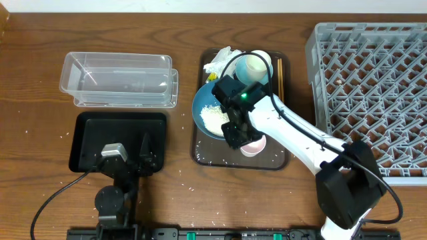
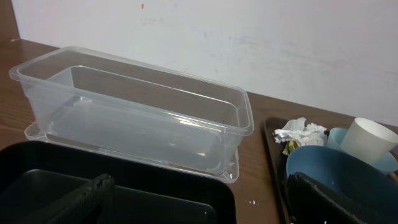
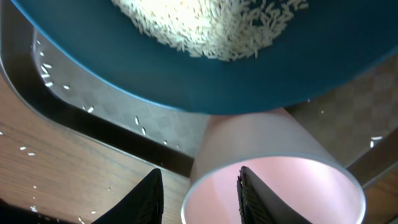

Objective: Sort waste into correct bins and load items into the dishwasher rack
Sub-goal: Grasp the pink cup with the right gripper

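Pink cup (image 1: 253, 148): in the overhead view it stands on the brown tray (image 1: 200, 156), at the tray's edge nearest the robot, partly hidden under the right tool (image 1: 240, 135).
Dark-blue bowl (image 1: 205, 107): on the left half of the brown tray, just beside the pink cup, with a heap of rice grains (image 1: 212, 119) inside.
Napkin (image 1: 219, 61): crumpled in the brown tray's far left corner.
Chopsticks (image 1: 279, 70): lying along the brown tray's right side, toward the far end.
Clear container (image 1: 120, 80): on the bench (image 1: 40, 40), left of the brown tray and level with its far end.
Black tray (image 1: 90, 143): on the bench, left of the brown tray and level with its near end.
Rack (image 1: 373, 100): on the bench, right of the brown tray.
Left tool (image 2: 199, 183): in the left wrist view its jaws are spread wide over the black tray and grip nothing.
White cup (image 2: 372, 140): at the brown tray's far end, tilted, resting in the light-blue dish (image 2: 337, 138), with the napkin to its left.
Right tool, right wrist view: the jaws are partly apart and straddle the pink cup's rim, one finger (image 3: 255, 193) inside and the other outside. A gap shows on each side of the wall, so the cup is not clamped.
Scattered grains (image 3: 43, 68): loose on the brown tray and on the bench beside it.
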Controlling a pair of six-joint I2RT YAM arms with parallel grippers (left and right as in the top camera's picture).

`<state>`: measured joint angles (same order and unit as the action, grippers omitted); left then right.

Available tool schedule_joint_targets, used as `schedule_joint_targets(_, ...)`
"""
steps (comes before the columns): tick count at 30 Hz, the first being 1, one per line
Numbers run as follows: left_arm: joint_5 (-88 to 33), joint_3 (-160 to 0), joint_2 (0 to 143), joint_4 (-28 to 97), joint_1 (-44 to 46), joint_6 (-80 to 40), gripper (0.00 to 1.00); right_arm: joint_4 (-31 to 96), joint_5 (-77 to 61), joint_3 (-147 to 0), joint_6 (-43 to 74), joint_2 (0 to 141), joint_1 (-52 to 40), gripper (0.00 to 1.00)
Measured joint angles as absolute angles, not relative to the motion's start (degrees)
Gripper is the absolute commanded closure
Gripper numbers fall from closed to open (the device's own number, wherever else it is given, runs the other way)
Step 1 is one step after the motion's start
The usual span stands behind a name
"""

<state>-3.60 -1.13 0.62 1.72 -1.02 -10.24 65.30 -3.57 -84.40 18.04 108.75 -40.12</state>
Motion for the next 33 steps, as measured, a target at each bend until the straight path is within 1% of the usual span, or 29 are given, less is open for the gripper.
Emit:
schedule_joint_targets(7,-3.6,-1.1,0.6,1.7,-1.0,-10.2,0.09,64.1,-1.2,-84.4,20.9,109.0,-43.3,0.62)
schedule_joint_targets(17,-3.6,-1.1,0.6,1.7,-1.0,-10.2,0.09,62.7,3.2,-82.4,24.3,109.3,-44.2,0.67)
schedule_joint_targets(21,-3.6,-1.1,0.6,1.7,-1.0,-10.2,0.09,62.0,3.6,-80.5,25.1,109.4,-44.2,0.77)
schedule_joint_targets(24,-3.6,-1.1,0.6,1.7,-1.0,-10.2,0.09,62.0,3.7,-80.5,25.1,109.4,-44.2,0.82)
schedule_joint_targets(29,-3.6,-1.1,0.6,1.7,-1.0,-10.2,0.09,63.3,3.7,-80.7,25.2,109.4,-44.2,0.85)
schedule_joint_targets(31,-3.6,-1.1,0.6,1.7,-1.0,-10.2,0.09,64.5,3.7,-81.4,25.2,109.4,-44.2,0.92)
schedule_joint_targets(32,-3.6,-1.1,0.6,1.7,-1.0,-10.2,0.09,65.3,3.8,-82.0,25.3,109.4,-44.2,0.98)
schedule_joint_targets(33,-3.6,-1.1,0.6,1.7,-1.0,-10.2,0.09,65.8,3.8,-82.7,25.2,109.4,-44.2,0.99)
